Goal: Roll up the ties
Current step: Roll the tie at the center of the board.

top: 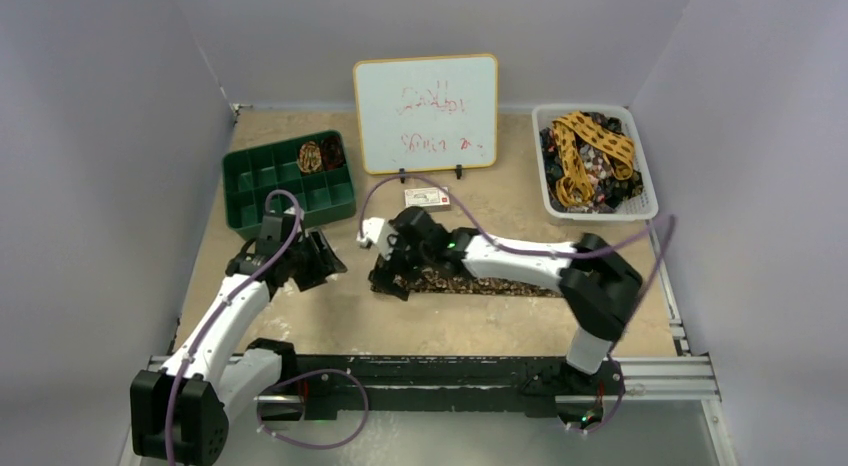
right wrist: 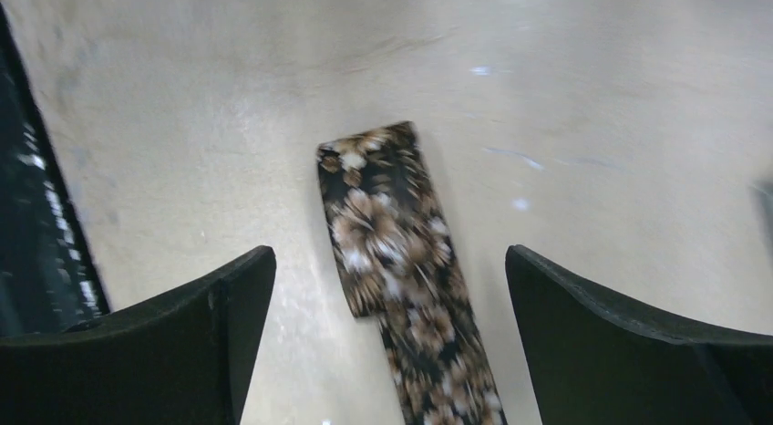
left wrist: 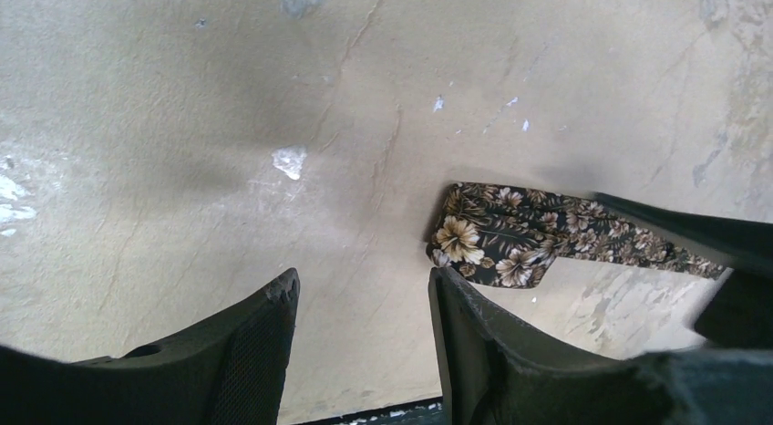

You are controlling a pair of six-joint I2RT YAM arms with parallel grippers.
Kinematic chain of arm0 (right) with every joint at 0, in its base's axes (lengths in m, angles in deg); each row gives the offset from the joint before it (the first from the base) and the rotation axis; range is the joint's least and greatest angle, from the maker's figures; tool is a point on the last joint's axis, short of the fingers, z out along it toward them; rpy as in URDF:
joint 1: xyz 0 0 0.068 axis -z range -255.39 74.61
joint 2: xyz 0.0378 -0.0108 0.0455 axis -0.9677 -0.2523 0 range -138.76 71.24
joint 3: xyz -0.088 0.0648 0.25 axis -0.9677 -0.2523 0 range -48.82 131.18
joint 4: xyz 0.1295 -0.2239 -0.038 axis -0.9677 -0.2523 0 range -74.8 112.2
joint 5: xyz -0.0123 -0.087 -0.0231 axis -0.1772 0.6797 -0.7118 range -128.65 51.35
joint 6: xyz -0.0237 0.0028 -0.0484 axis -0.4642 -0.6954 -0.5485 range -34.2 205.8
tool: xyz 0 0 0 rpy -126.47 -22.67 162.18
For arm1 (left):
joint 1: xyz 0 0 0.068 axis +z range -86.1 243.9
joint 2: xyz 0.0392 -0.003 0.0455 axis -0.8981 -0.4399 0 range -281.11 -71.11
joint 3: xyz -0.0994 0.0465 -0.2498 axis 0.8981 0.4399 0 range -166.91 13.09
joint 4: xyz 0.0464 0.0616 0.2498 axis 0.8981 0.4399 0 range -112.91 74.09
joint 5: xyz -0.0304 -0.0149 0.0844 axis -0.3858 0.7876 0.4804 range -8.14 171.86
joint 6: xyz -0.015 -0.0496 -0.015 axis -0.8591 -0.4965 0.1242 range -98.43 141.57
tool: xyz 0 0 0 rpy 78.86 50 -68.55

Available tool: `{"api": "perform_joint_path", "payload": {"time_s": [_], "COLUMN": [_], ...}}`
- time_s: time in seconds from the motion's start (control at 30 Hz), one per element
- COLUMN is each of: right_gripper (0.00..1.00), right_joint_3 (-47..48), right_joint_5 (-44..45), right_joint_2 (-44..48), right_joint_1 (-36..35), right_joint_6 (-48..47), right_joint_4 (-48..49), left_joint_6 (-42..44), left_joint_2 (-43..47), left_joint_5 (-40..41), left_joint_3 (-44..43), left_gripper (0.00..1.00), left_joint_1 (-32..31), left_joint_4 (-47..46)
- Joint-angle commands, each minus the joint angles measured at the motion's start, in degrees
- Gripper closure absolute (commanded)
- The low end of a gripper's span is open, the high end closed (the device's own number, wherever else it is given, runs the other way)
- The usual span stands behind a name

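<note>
Between the right gripper [right wrist: 390,259] fingers [right wrist: 182,334] (spread wide, gripping nothing) sits the blunt end of the brown floral tie [right wrist: 401,293]. It lies flat on the table [top: 400,326], apart from both pads. The left gripper [left wrist: 365,279] has its jaws partly apart, also empty, and the tie end lies just past its right finger at about 2 o'clock in that wrist view. In the top view the tie runs from table centre toward 3 o'clock, partly under the right forearm.

Risks:
- The pads straddle the tie's width, so closing may bunch the cloth rather than catch the end.
- A thin flat end can slip out and start a skewed or loose roll.
- The forearm over the tail could drag it.
- The two grippers are near each other, so a clash looks possible.

Room:
- There is bare board at 6 o'clock, up to the black rail [top: 450,371].
- The card [top: 426,197] and whiteboard [top: 425,111] crowd 12 o'clock.
- The green tray [top: 240,201], holding a rolled tie [top: 310,156], is at 10 o'clock.
- The white basket [top: 650,204] of loose ties [top: 590,156] is at 2 o'clock, well apart.
</note>
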Motion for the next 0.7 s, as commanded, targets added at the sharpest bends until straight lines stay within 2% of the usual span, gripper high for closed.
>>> {"api": "perform_joint_path", "payload": {"time_s": [0.0, 0.07, 0.13, 0.17, 0.23, 0.33, 0.4, 0.63, 0.67], "right_gripper": [0.01, 0.01, 0.01, 0.01, 0.01, 0.01, 0.01, 0.02, 0.06], "right_joint_3": [-8.2, -12.7, -13.3, -13.3, -14.9, -20.1, -23.1, -21.5, -21.3], "right_joint_5": [8.3, 12.7, 12.3, 8.7, -0.4, -2.3, -1.5, -0.7, -0.5], "right_joint_2": [15.4, 19.9, 20.7, 20.1, 17.9, 19.1, 20.0, 16.5, 15.7], "right_joint_1": [2.9, 4.5, 8.3, 10.8, 13.3, 12.9, 12.8, 10.8, 10.3], "right_joint_6": [16.9, 30.0, 44.5, 50.8, 58.3, 65.3, 68.1, 69.3, 69.9], "right_joint_4": [8.4, 11.3, 5.9, 1.7, 0.7, 12.7, 17.3, 17.3, 17.8], "left_joint_6": [-0.4, -0.2, 0.1, 0.2, 0.4, 0.5, 0.5, 0.6, 0.5], "left_joint_2": [0.1, 0.0, -0.5, -1.0, -1.6, -2.4, -2.9, -2.9, -2.8], "left_joint_5": [-2.6, -4.0, -6.1, -7.0, -8.6, -10.8, -11.6, -12.4, -12.4], "left_joint_3": [0.8, 1.4, 2.1, 2.4, 3.0, 3.6, 3.8, 4.1, 4.2], "left_gripper": [0.47, 0.47, 0.47, 0.47, 0.47, 0.47, 0.47, 0.47, 0.47], "left_joint_1": [0.4, 0.4, 0.4, 0.4, 0.4, 0.4, 0.4, 0.4, 0.4], "left_joint_4": [-3.8, -5.6, -7.6, -8.9, -10.7, -12.7, -13.4, -14.0, -14.2]}}
